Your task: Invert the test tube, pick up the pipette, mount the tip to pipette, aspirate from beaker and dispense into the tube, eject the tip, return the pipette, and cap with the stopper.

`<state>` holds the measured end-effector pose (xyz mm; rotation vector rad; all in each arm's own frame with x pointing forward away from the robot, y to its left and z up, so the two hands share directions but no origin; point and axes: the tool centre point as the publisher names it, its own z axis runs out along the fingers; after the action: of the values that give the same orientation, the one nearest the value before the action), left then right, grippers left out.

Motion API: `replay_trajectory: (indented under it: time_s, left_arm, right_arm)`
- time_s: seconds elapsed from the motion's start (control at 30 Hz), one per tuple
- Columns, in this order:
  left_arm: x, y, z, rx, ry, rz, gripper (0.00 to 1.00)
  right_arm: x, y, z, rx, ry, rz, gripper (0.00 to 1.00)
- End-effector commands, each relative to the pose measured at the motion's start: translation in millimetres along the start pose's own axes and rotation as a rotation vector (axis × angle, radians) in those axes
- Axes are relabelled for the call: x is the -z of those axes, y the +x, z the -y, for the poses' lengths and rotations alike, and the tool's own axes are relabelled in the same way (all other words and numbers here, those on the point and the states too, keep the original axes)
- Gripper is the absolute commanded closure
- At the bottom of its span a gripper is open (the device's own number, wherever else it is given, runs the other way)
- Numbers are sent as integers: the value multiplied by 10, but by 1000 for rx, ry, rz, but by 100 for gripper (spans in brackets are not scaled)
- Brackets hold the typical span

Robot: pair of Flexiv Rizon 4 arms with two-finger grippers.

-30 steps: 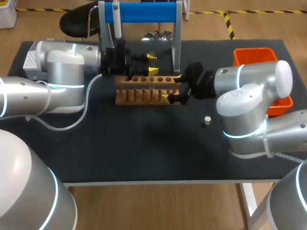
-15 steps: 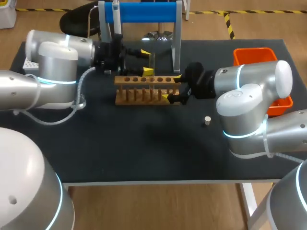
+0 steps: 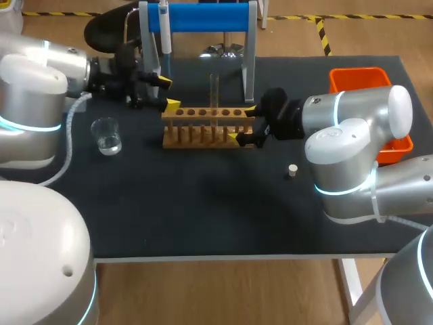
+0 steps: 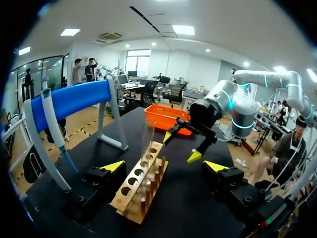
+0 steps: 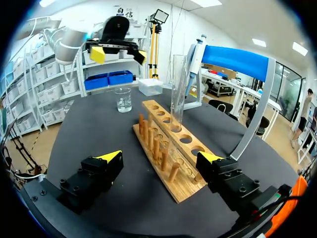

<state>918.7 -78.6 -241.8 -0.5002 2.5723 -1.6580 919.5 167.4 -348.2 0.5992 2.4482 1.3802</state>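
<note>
A clear test tube (image 3: 214, 90) stands upright in the wooden rack (image 3: 203, 128), mouth up; the right wrist view shows the same test tube (image 5: 178, 91). My left gripper (image 3: 168, 93) is open just left of the rack, holding nothing; in its own view the left gripper (image 4: 165, 166) faces the rack (image 4: 141, 191) lengthwise. My right gripper (image 3: 243, 123) is open at the rack's right end, and the rack (image 5: 168, 148) lies between its fingers without being pinched. The pipette (image 3: 164, 30) hangs on the blue stand. A beaker (image 3: 107, 135) sits to the left, and a small stopper (image 3: 292, 170) to the right.
An orange bin (image 3: 358, 78) stands at the back right, partly behind my right arm. The blue stand (image 3: 203, 17) rises behind the rack. A white box (image 5: 150, 86) sits beyond the beaker (image 5: 123, 99).
My left gripper opened off the test tube and drew back to the left. The tube stays upright in the rack. The beaker has come into view. The right arm has not moved.
</note>
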Motion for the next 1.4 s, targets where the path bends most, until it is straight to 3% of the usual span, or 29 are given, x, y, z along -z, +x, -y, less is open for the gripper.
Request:
replay_trajectory:
  time_s: [0.03, 0.23, 0.33, 0.5, 0.67, 0.87, 0.97, 1.13, 1.4]
  left_arm:
    - [46, 67, 1, 0, 1, 25, 0]
    - [46, 67, 1, 0, 1, 25, 0]
    - [270, -78, -131, 41, 32, 103, 0]
    - [901, -361, -408, 116, 10, 282, 0]
    - [1400, -614, -772, 215, -35, 526, 0]
    - [1789, -842, -1083, 296, -43, 795, 0]
    - [1896, -942, -1159, 318, -59, 877, 0]
    - [1986, -1128, -1266, 358, -91, 953, 0]
    - [2010, -1434, -1427, 382, -83, 1009, 0]
  right_arm:
    - [10, -7, -4, 0, 2, -3, 0]
    - [10, -7, -4, 0, 2, -3, 0]
    - [10, -7, -4, 0, 2, -3, 0]
    - [10, -7, -4, 0, 2, -3, 0]
    - [10, -7, -4, 0, 2, -3, 0]
    - [10, -7, -4, 0, 2, -3, 0]
    - [10, -7, -4, 0, 2, -3, 0]
    - [10, -7, -4, 0, 2, -3, 0]
    - [10, -7, -4, 0, 2, -3, 0]
